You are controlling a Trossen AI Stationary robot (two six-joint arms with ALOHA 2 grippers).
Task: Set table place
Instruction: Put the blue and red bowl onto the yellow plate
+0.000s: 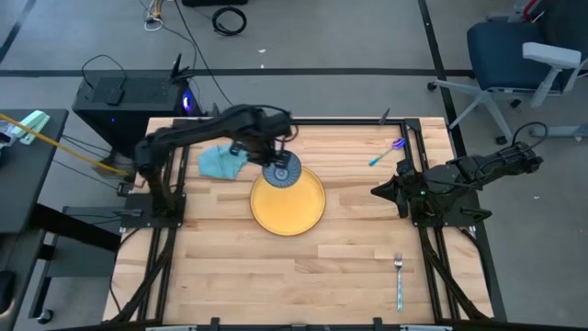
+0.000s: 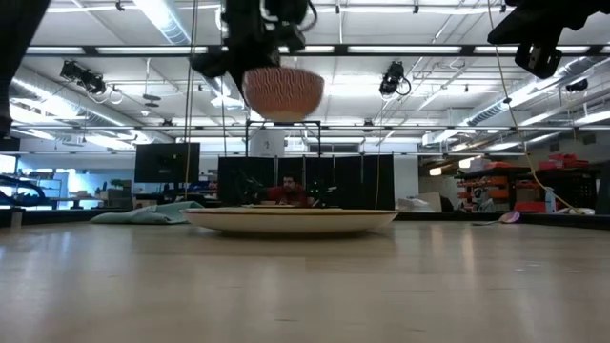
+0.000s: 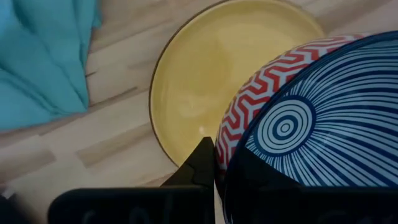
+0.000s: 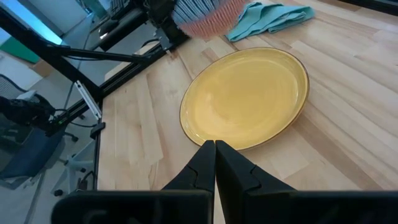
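Bare table point(image 1: 276, 276) lies open in front; plate point(image 1: 288, 204), cloth point(image 1: 220, 162) and fork point(image 1: 400, 280) obstruct elsewhere.

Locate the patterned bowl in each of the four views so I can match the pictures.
High view: the bowl sits in the left claw, over the yellow plate's upper rim.
Low view: the bowl hangs at top centre, clear above the plate.
Left wrist view: the bowl fills the right side, covering part of the plate.
Right wrist view: only its red-patterned outside shows, at the top edge.
Shared landmark: the yellow plate.
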